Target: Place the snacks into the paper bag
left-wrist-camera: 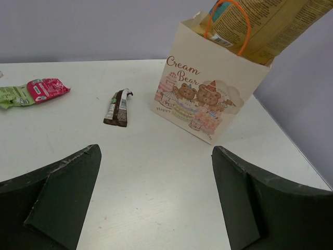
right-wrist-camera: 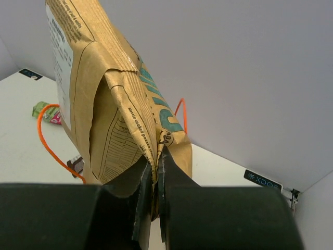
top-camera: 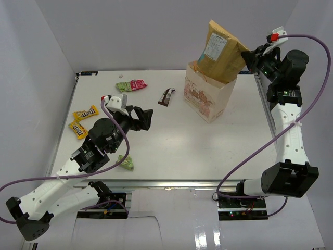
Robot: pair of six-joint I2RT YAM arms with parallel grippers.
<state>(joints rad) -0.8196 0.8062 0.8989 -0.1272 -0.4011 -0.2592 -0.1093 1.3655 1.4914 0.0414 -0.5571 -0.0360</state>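
The cream paper bag [top-camera: 208, 96] stands upright at the back right of the table; it also shows in the left wrist view [left-wrist-camera: 208, 96]. My right gripper [top-camera: 248, 56] is shut on the edge of the tan chip bag [top-camera: 221, 51], which stands tilted with its lower end inside the paper bag. In the right wrist view the jaws pinch the chip bag [right-wrist-camera: 109, 104] at my right gripper [right-wrist-camera: 156, 182]. My left gripper [top-camera: 145, 119] is open and empty over the table's left middle. The dark brown packet [top-camera: 166, 96], pink-red packet [top-camera: 138, 84], green packet [top-camera: 123, 86], two yellow M&M's [top-camera: 82, 121] and pale green packet [top-camera: 126, 162] lie on the table.
The table [top-camera: 171, 151] is white, with grey walls behind and at the left. Orange cord handles [left-wrist-camera: 229, 26] stick up around the chip bag. The pale green packet lies near the front edge by my left arm.
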